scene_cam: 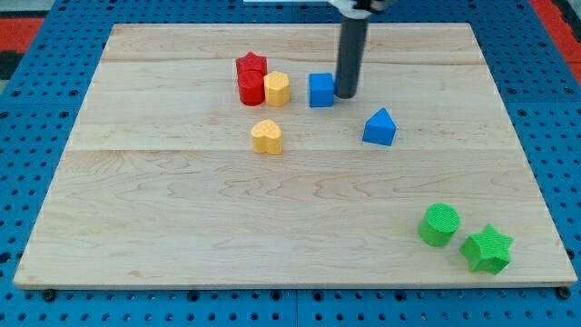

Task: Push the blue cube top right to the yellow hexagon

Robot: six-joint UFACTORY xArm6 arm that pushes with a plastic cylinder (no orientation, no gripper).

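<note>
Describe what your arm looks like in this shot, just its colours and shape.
Only the lowest part of the arm shows. It ends in a straight, dark grey to black cylindrical rod with a smooth matte surface, and my tip is its blunt lower end. At the view's top the rod meets a pale, whitish rounded collar cut off by the frame edge. No cables, markings or labels show.
</note>
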